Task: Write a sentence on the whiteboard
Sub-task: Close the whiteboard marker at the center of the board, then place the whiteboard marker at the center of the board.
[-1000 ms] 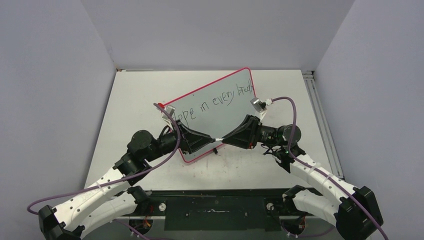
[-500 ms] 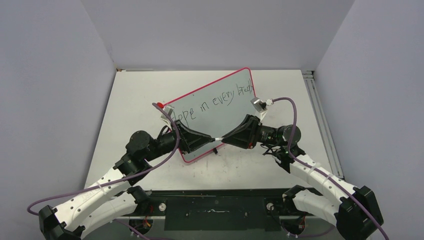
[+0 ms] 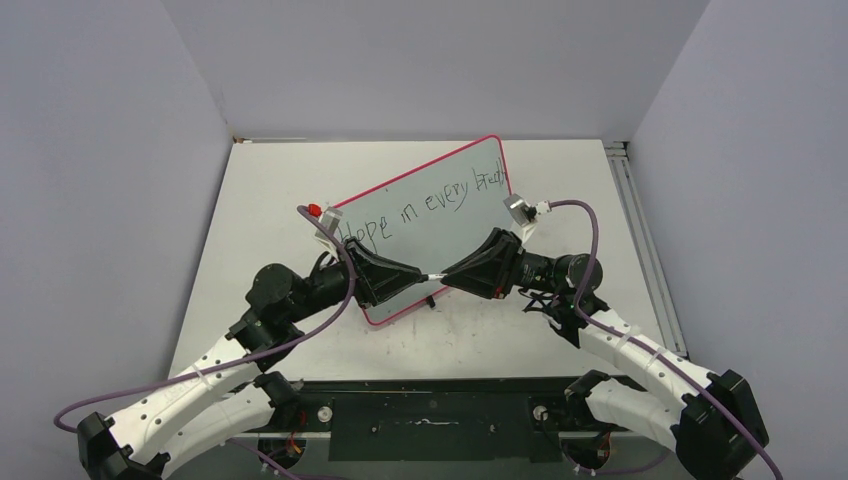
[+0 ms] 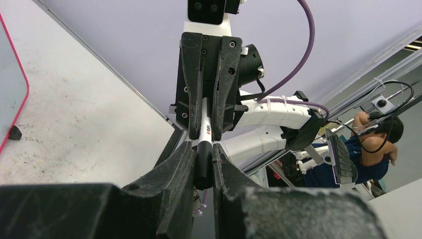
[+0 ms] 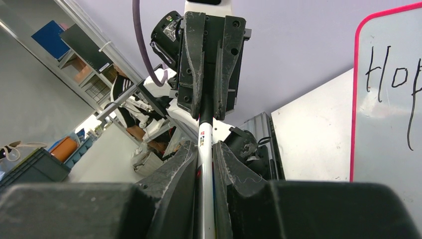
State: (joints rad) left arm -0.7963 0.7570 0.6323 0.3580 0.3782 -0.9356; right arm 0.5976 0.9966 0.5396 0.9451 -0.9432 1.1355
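Pale walls box in a grey-white table [image 3: 260, 200], and the whiteboard [image 3: 445, 240] lies tilted at mid-frame, the sentence [image 3: 425, 208] complete along its upper half. At its lower edge we see the pen [image 3: 435, 277] spanned between both arms: the left gripper [image 3: 422, 276] pinches its black end, the right gripper [image 3: 448, 278] clamps its white barrel. We judge that any pull off the pen's axis could twist it loose and drop it onto the whiteboard, smearing the lettering.
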